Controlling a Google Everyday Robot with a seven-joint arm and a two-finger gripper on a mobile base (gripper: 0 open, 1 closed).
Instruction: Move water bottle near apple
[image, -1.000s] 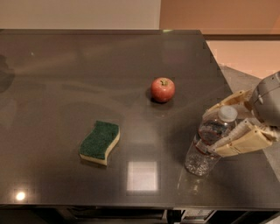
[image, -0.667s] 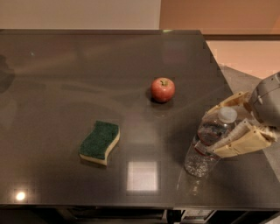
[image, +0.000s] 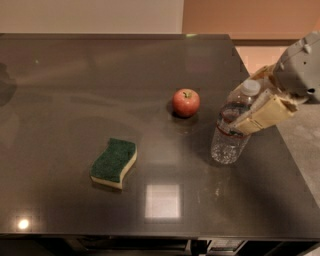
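Observation:
The water bottle (image: 229, 137) is a clear plastic bottle with a white cap, tilted with its top leaning right, at the right side of the dark table (image: 75, 90). My gripper (image: 241, 109) reaches in from the right edge and is shut on the bottle's upper half, with one tan finger (image: 262, 114) across its front. The red apple (image: 186, 102) sits on the table just left of the bottle and slightly farther back, with a small gap between them. I cannot tell whether the bottle's base touches the table.
A green sponge (image: 114, 161) with a yellow underside lies at the front left of centre. The table's right edge runs close behind the bottle, with lighter floor (image: 300, 140) beyond it. A bright light reflection (image: 162, 201) shows near the front edge.
My gripper has carried the bottle away from the front edge toward the back, so it now stands close to the right of the apple. The apple and sponge have not moved.

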